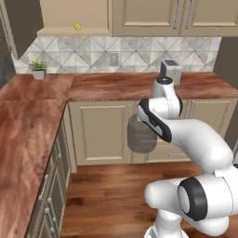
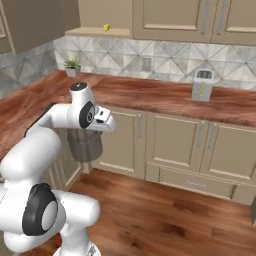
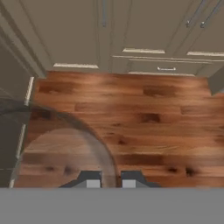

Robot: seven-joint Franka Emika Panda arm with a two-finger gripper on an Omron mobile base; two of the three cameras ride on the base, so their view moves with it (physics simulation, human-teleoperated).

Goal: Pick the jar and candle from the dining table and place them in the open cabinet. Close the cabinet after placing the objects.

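Jar (image 1: 141,137) hangs below the claw, held up over the plank floor (image 1: 111,195), in front of the beige lower cabinets. In the right base view the jar (image 2: 85,145) sits under the wrist at about 9 o'clock of frame, clear of the surface (image 2: 165,100). In the hand view the claw (image 3: 110,181) has its two tips at 6 o'clock, close together, pinching the translucent rim of the jar (image 3: 65,148), whose wall curves off toward 9 o'clock with floor showing through it. Candle (image 1: 77,27) sits on the tan shelf of the open cabinet (image 1: 74,18) at 11 o'clock in the left base view; same candle (image 2: 106,27) at 12 o'clock in the right base view. A small potted plant (image 1: 38,69) stands on the surface at 10 o'clock, a toaster (image 2: 202,85) at 2 o'clock in the right view. Cabinet door state: cannot tell.
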